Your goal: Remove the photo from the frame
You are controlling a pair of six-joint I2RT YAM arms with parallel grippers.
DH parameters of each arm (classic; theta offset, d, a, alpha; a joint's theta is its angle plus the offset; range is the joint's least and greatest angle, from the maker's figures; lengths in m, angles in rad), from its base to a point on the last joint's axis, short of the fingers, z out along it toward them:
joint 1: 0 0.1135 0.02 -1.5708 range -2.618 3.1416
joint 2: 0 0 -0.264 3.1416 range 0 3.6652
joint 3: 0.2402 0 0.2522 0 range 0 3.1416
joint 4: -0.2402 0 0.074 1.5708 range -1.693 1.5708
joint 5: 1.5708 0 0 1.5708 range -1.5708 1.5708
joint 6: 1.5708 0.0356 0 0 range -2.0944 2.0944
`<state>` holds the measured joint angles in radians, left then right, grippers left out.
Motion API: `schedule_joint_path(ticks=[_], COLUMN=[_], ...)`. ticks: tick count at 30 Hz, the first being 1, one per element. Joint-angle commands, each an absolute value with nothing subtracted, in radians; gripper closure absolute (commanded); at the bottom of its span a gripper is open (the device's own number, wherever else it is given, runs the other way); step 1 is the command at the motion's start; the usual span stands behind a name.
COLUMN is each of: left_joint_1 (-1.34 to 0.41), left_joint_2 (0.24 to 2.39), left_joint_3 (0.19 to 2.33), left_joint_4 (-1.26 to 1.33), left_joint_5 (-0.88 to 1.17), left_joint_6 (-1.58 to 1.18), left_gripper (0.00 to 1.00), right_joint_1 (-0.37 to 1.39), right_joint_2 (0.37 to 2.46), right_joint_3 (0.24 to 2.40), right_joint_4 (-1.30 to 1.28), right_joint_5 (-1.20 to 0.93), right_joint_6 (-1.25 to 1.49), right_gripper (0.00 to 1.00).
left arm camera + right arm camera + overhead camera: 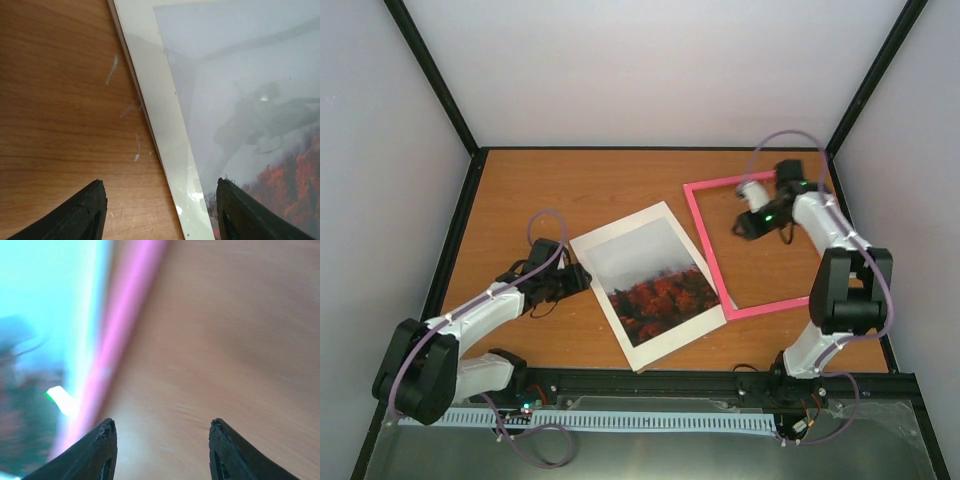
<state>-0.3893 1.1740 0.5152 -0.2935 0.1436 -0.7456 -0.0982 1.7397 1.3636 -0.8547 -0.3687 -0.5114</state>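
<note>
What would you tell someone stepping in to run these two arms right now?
Left gripper: open, holding nothing, straddling the left edge of the white mat.
Right gripper: open, empty, over the bare table inside the frame.
Photo: flat on the table just left of the frame, with the mat around it.
Done: the photo is out and the frame looks empty.
Left: probably only freeing the photo from the mat, if that is wanted.
</note>
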Motion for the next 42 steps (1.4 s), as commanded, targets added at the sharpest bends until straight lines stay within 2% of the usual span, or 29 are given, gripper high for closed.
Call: schedule_joint_path(ticks=[1,4,12,36,42], left_joint_1=[-0.402,-0.404,-0.407,-0.412,-0.418], left_joint_2=[1.187,1.204,1.278,1.400,1.340], left_joint_3=[0.486,0.480,0.470,0.626,0.622], left_joint_4=[-0.214,-0.202,-0.169,-0.082,-0.271], left_joint_5=[0.236,0.261,0.305,0.389,0.285], left_joint_6=[-0.785,-0.796,-0.827,-0.819,-0.847], left_gripper=[0.41,0.41,0.40,0.42,0.41], right_joint_1=[0.096,0.202,0.370,0.399,0.399], right_joint_2=[1.643,1.634,1.675,1.824,1.777], right_joint_3=[1.212,1.139,1.017,0.993,0.991], right_joint_4=[-0.880,-0.837,-0.723,-0.714,-0.719], right_joint_5=[-0.631,-0.675,-0.575,-0.515,-0.517], right_joint_6=[-0.568,-0.554,-0.503,-0.471,-0.468], right_gripper=[0.50,0.51,0.53,0.53,0.53])
